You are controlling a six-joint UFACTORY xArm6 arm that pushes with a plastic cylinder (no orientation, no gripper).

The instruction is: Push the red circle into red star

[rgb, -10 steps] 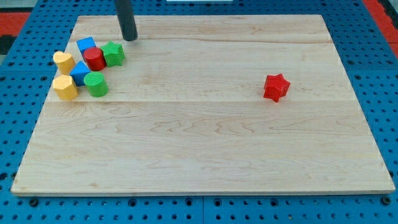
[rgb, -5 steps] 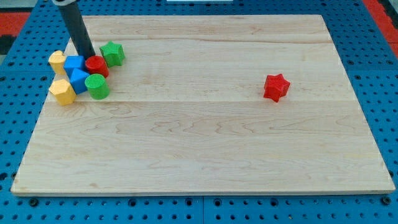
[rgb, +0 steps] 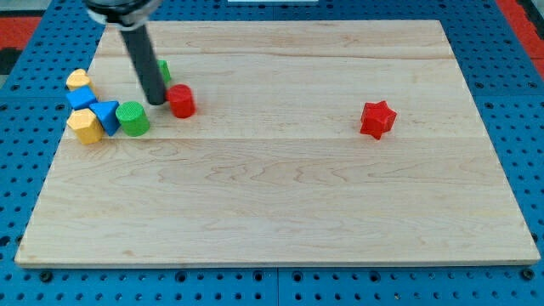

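My tip [rgb: 158,101] bare, grasping nothing, touching red circle [rgb: 180,100] on its left. Off-centre push could veer it past red star [rgb: 377,119].

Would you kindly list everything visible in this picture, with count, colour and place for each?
Red circle: one, red, upper left area, just right of the tool's end.
Red star: one, red, alone on the view's right.
Green circle: one, green, left cluster.
Green block: one, green, mostly hidden behind the rod, shape unclear.
Blue blocks: two, blue, left cluster.
Yellow blocks: two, yellow, far left.
Board: one, light wood, on a blue pegboard.
My tip: one, dark rod, touching or nearly touching the red circle's left side.
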